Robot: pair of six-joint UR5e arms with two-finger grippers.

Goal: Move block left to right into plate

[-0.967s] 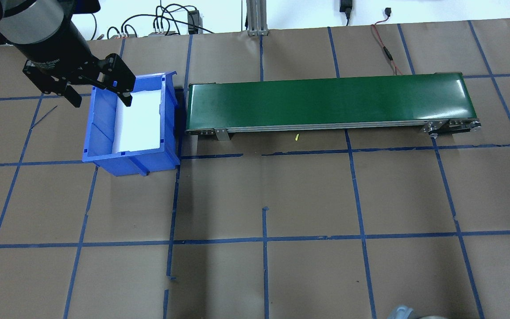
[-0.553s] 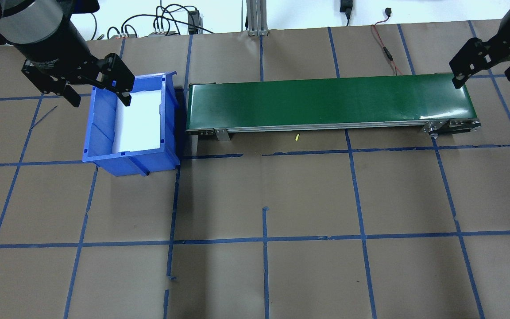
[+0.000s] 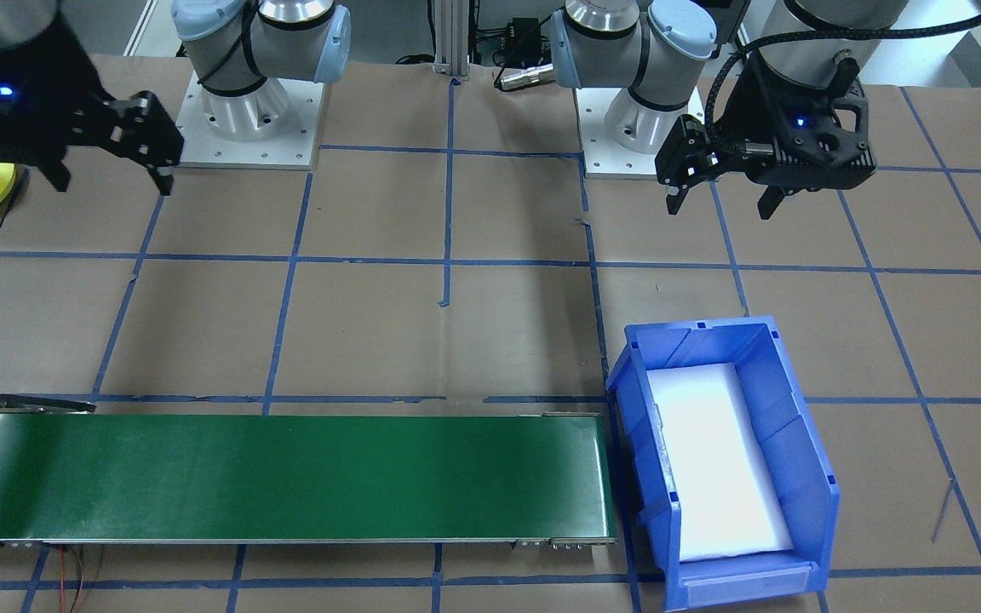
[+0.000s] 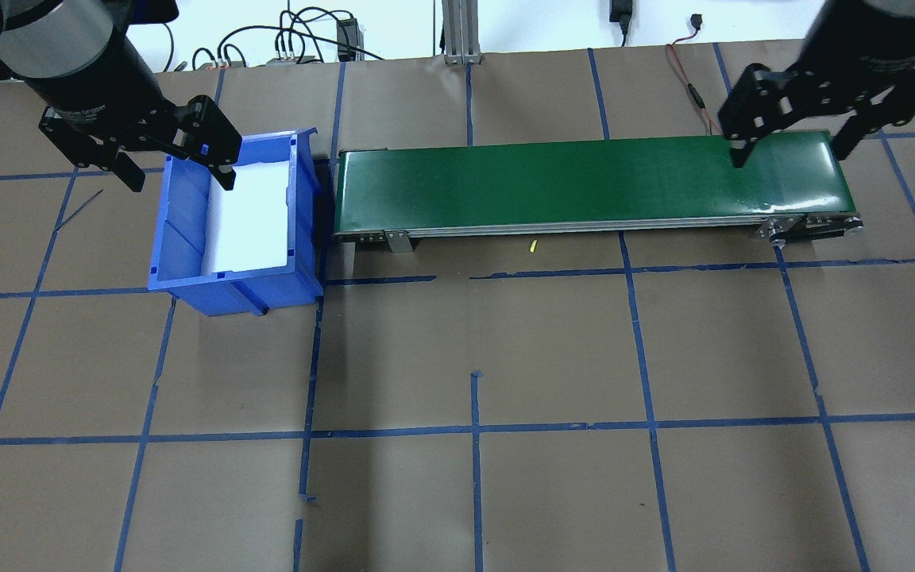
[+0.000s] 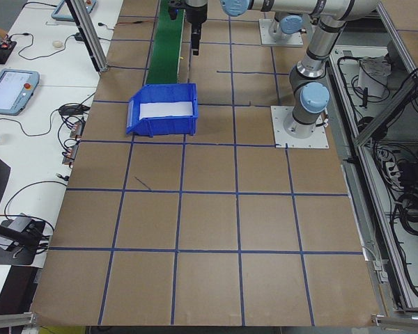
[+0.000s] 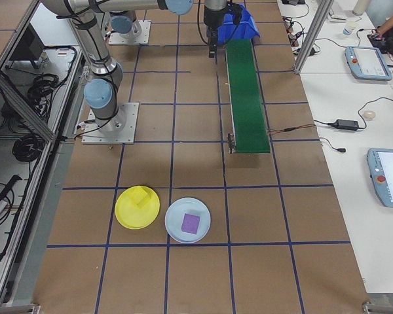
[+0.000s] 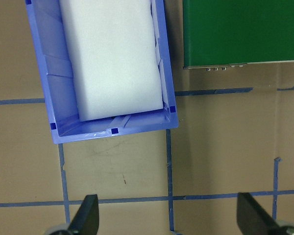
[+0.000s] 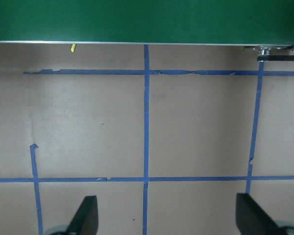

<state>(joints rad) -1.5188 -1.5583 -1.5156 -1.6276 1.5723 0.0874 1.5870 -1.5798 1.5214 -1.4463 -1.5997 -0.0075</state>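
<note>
A yellow block (image 6: 143, 197) is already seen lying in the yellow plate (image 6: 126, 219). The left claw (image 4: 175, 163) and right claw (image 4: 791, 131) are both held wide and empty.

We see bright, even light from above, with soft shadows on the brown table (image 4: 553, 349). Glare whitens the pad in the blue bin (image 3: 806, 477) and streaks the green belt (image 4: 831, 163). Wrist views look slightly soft.
</note>
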